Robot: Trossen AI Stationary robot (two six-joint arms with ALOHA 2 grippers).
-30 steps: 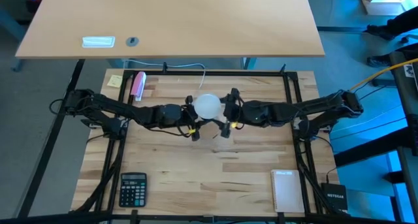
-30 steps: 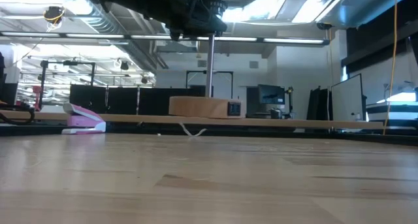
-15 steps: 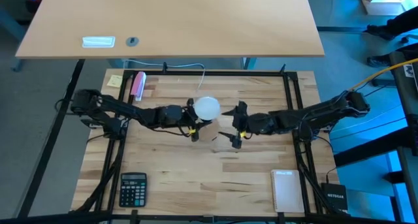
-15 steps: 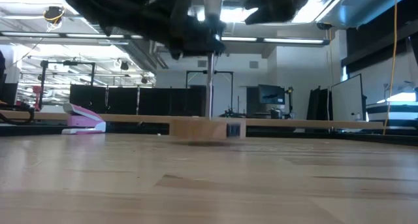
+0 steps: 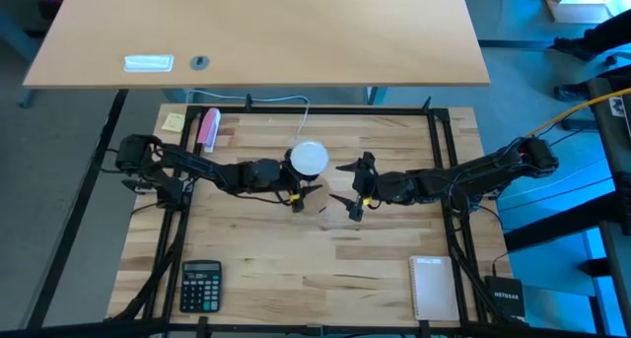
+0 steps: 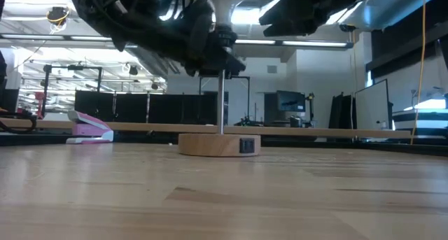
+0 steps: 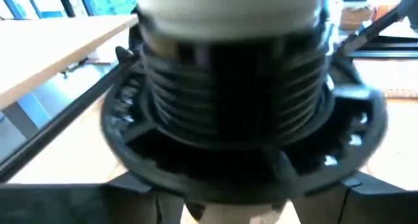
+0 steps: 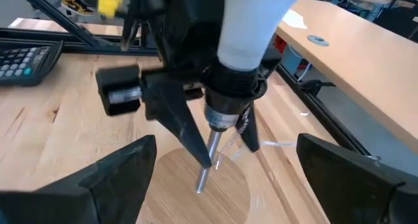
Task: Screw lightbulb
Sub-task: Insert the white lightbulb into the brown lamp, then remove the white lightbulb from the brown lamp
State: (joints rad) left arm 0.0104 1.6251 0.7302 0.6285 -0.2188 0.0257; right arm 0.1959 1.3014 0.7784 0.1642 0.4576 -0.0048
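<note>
Left fingers (image 8: 196,142) opening around stem; lightbulb (image 5: 309,159) upright, globe up.

Beyond the butcher-block worktable (image 5: 296,269) a pale wooden desk (image 5: 296,33) fills twelve o'clock over grey floor (image 5: 39,230), while the level view shows long ceiling lights (image 6: 105,37), dark partitions (image 6: 140,107) and monitors (image 6: 290,100) at three o'clock.

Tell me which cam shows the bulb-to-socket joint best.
Right wrist view: the lightbulb tapers into the black socket on its metal stem, left gripper around the stem. Left wrist view shows the socket's ribs and the bulb's lower part close up. High view shows just the globe from above. Low view cuts the bulb off.
</note>
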